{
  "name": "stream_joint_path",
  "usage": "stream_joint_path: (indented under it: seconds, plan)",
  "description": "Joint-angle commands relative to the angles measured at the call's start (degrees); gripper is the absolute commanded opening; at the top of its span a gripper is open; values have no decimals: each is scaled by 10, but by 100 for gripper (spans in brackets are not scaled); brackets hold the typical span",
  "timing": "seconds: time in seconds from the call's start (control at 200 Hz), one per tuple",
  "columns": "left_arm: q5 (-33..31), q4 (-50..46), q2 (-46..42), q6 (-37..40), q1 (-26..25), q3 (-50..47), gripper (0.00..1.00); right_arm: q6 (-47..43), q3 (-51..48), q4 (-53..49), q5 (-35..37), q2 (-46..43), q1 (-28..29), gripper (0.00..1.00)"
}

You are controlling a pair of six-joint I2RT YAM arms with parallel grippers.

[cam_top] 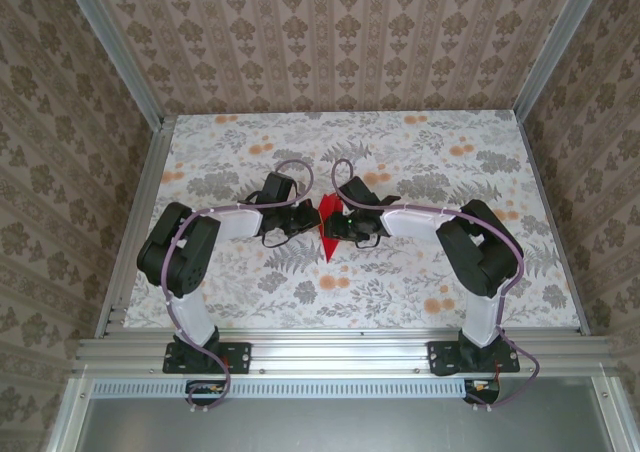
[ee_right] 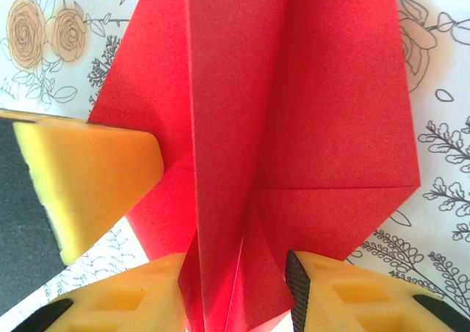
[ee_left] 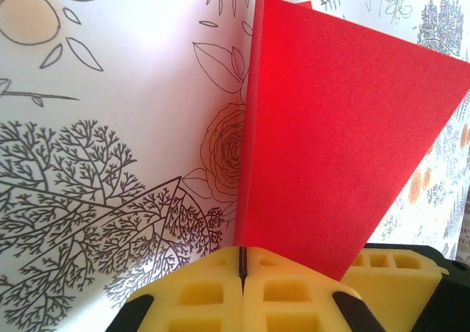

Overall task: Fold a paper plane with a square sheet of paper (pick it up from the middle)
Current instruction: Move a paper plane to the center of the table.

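Paper plane, a half-folded dart of thin bright red paper (ee_left: 330,148), stood on edge in the left gripper (ee_left: 241,262). That gripper's two yellow ribbed fingers were pressed together on the plane's lower edge, with nothing but the sheet between them. From that clamp a flat triangular flap rose and leaned to the right.

At the right wrist, the right gripper (ee_right: 235,302) had its yellow fingers set apart on either side of the plane's raised central fold. Each sat close against the paper, but whether they pinched it could not be told. One of the left gripper's pads (ee_right: 88,178), yellow on a black backing, touched the left flap just beyond. Farther on, the creased flaps spread wide, with a straight crease crossing the right one.

Beneath lay the white tabletop printed with grey foliage and orange flowers (cam_top: 420,282). From above, both arms bent inward from the near aluminium rail (cam_top: 340,352) and met at the table's middle. The plane sat between them, its tip pointing towards the rail. Brown patterned walls (cam_top: 330,32) stood behind.
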Motion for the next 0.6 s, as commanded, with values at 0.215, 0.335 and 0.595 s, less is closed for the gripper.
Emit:
stream_joint_path:
  seconds: [0.215, 0.335, 0.595]
  plan:
    - [13, 2, 2, -5, 5, -6, 0, 123, -41, 57, 38, -32, 24, 43]
    - [12, 4, 3, -7, 5, -6, 0, 141, -58, 75, 66, -37, 40, 41]
    - [16, 4, 2, -7, 5, -7, 0, 140, -45, 69, 81, -14, 47, 37]
